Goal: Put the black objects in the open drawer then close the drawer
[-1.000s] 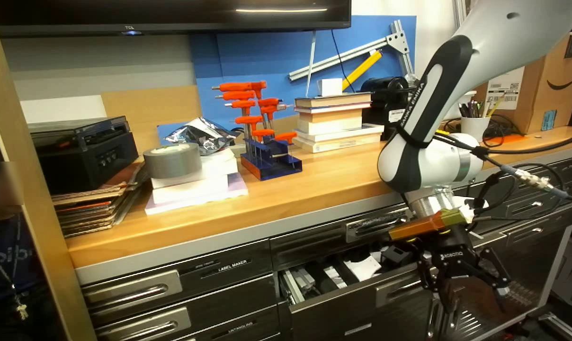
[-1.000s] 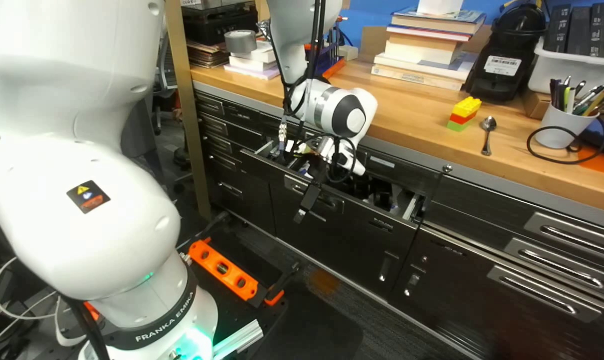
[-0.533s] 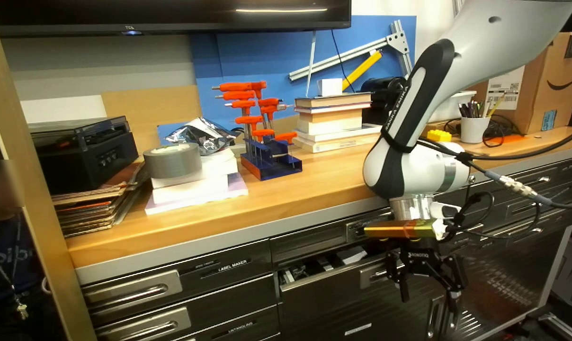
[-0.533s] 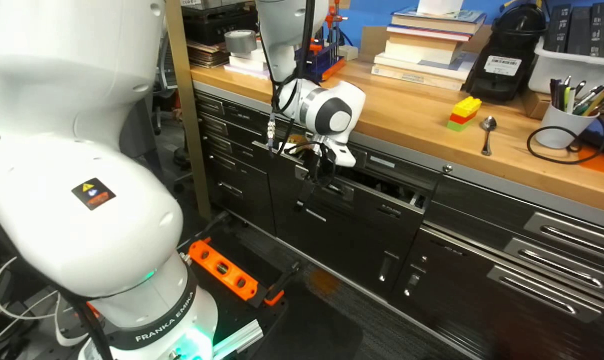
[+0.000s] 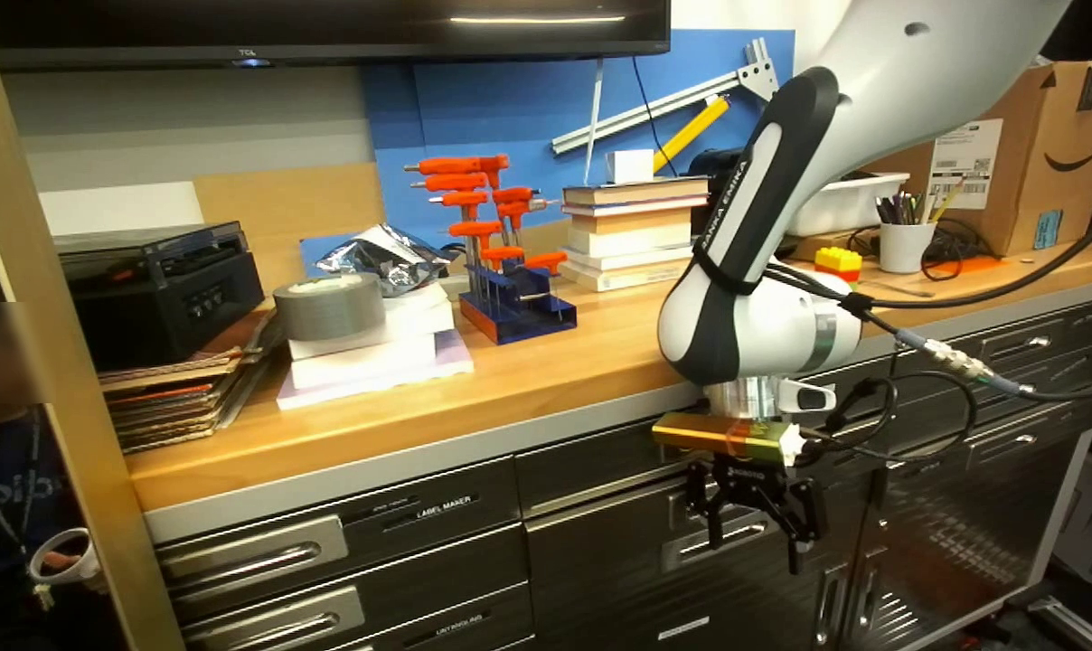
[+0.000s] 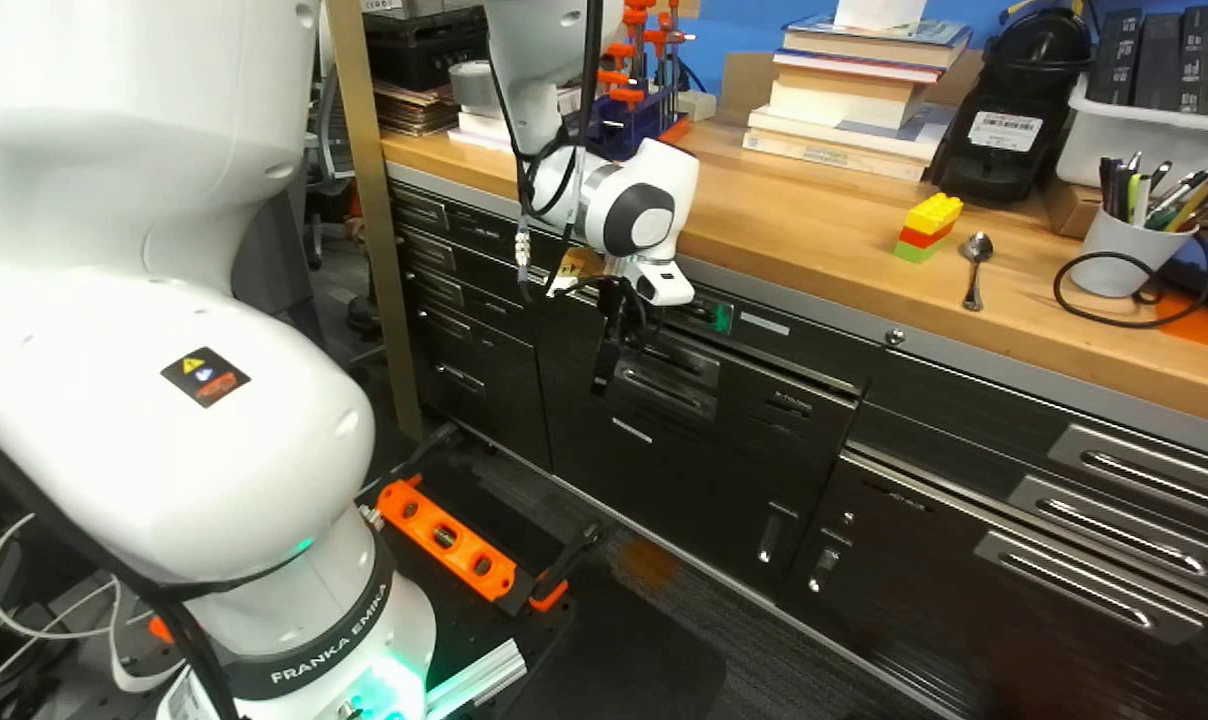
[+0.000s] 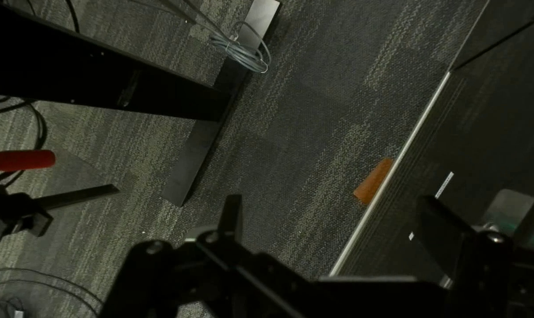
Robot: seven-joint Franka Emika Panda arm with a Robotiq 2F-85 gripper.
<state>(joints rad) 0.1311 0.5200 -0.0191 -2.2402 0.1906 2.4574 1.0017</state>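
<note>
In an exterior view, your gripper (image 5: 754,542) hangs in front of the drawer (image 5: 582,538), fingers (image 5: 716,533) pointing down and jaws apart; whether a fingertip touches the drawer, you cannot tell. The drawer sits below the wooden countertop (image 5: 600,339), its dark, sheened face close to level with the cabinet (image 5: 460,556) around it. A bright strip runs along its top edge, and you cannot tell whether a thin gap lies behind it. Here alone you get the screen (image 5: 329,32) over the counter and the cardboard box (image 5: 1066,181) at the far right.

In an exterior view you also have the arm's base (image 6: 309,650), the orange level (image 6: 464,553) near it and the spoon (image 6: 976,268) lying whole on the countertop beside the toy bricks (image 6: 926,228). The gripper shows edge-on, so its jaws cannot be read from this angle. The drawer's metal handle plate (image 6: 697,366) is partly hidden behind the gripper.

In the wrist view your jaws stand wide, one finger seen against the carpet (image 7: 302,97), the opposite one against the dark cabinet. Only this view gives you the coil of grey cable (image 7: 242,55). Which part of the cabinet face is the drawer, you cannot tell here.
</note>
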